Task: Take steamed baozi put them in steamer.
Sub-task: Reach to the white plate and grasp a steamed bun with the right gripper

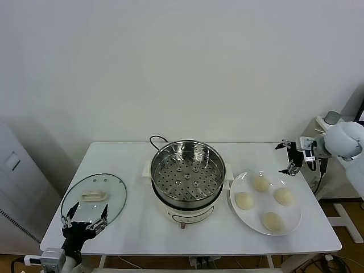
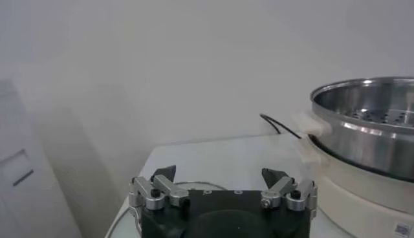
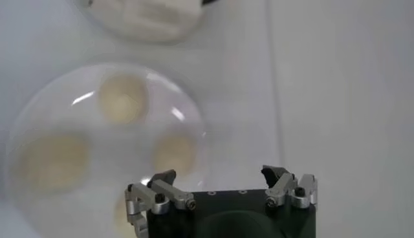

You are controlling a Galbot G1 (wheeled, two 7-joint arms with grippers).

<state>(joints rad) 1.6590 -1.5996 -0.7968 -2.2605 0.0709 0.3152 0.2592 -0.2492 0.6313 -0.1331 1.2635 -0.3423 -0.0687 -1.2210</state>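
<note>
Hovering beyond the far right edge of the plate, the right gripper is holding its fingers spread apart with nothing between them. All four steamed baozi are sitting on that white plate, on the right side of the tabletop; none is in the steamer yet. Seen from the head view, the buns are lying below and slightly inward of the right gripper, the nearest one close by and the others farther toward the near edge. Being round domes, they are offering no long axis to line up with, so approach angle probably matters little. The right arm is clearly the nearer one. The steamer is standing open at the centre, just beside the plate, its perforated bottom bare.

The left gripper is waiting raised at the near left corner, fingers parted and empty, next to the glass lid. The tabletop is plain white, set against a pale wall, with a black cord trailing behind the pot.
</note>
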